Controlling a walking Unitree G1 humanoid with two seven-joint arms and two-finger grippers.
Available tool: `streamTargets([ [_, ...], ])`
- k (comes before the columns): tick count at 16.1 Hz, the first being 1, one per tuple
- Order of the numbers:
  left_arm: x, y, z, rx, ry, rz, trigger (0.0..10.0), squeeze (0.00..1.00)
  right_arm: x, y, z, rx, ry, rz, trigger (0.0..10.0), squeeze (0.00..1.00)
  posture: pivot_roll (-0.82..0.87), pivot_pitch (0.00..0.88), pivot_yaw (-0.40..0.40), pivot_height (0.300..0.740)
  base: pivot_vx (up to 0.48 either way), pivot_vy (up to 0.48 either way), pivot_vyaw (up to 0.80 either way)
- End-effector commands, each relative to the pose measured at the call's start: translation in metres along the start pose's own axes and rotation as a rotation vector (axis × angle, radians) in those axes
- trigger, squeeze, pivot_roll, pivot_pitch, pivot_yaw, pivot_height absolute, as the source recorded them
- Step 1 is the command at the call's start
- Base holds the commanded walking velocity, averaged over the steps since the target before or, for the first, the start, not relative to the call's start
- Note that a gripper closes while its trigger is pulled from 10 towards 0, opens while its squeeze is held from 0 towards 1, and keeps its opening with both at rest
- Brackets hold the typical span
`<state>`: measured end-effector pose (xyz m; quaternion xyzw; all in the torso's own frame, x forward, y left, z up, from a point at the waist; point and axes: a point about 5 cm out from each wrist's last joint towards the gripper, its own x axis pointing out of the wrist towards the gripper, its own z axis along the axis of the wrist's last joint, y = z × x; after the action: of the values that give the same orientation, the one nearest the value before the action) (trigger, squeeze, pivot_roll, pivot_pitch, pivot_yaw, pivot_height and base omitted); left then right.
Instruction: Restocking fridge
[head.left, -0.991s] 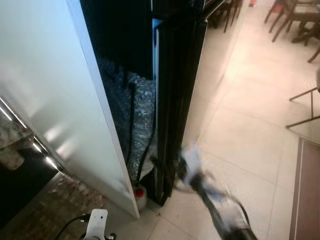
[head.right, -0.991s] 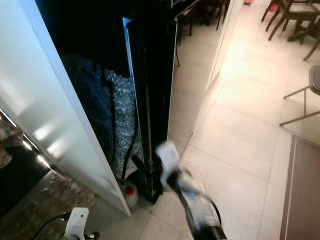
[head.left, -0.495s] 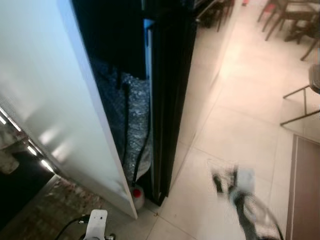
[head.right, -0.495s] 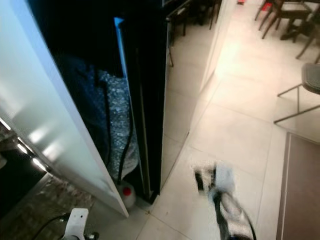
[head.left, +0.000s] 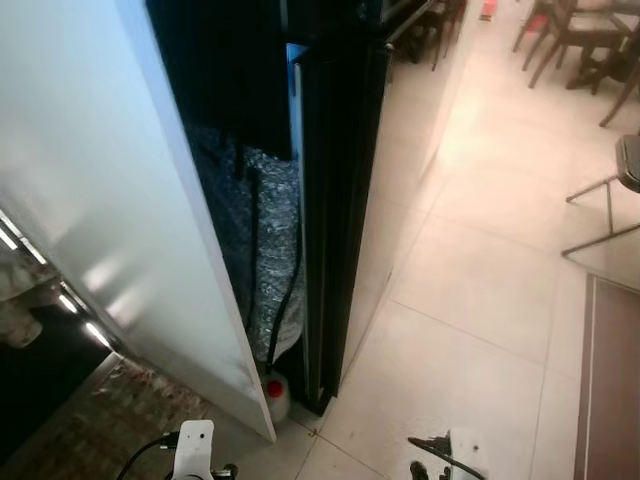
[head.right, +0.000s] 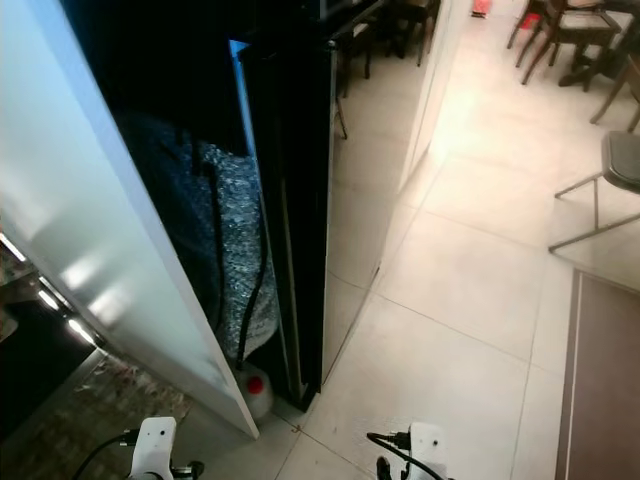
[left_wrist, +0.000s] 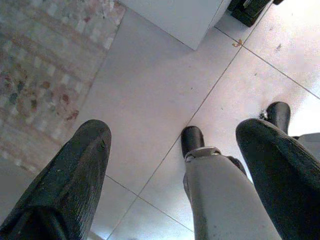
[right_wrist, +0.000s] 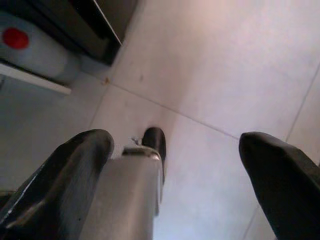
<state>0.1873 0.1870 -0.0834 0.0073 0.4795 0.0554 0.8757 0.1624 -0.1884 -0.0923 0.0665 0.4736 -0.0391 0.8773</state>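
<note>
**Both arms down next to the fridge**

The black fridge (head.left: 335, 200) stands edge-on, squeezed right beside a white panel (head.left: 110, 180). A small red-capped jug (head.left: 275, 395) sits at its base. Left gripper (left_wrist: 175, 165) and right gripper (right_wrist: 175, 170) hang over the floor tiles (head.left: 480, 300) near it, all 4 fingers spread wide, holding nothing.

No text, label, brand, number or sign can be read on anything in these views.
</note>
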Motion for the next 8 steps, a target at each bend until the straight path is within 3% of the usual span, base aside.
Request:
streamTargets([
  [1, -0.001, -0.001, -0.007, -0.014, 0.019, -0.005, 10.0, 0.0, -0.001, -0.001, -0.007, 0.035, 0.015, -0.006, 10.0, 0.0, -0.06, 0.0, 0.01, 0.74, 0.0, 0.0, 0.0],
  [8, -0.002, 0.001, -0.013, 0.005, 0.038, -0.028, 10.0, 0.0, -0.005, -0.007, -0.021, 0.087, 0.032, -0.047, 10.0, 0.0, -0.05, 0.0, 0.018, 0.74, 0.0, 0.0, 0.0],
])
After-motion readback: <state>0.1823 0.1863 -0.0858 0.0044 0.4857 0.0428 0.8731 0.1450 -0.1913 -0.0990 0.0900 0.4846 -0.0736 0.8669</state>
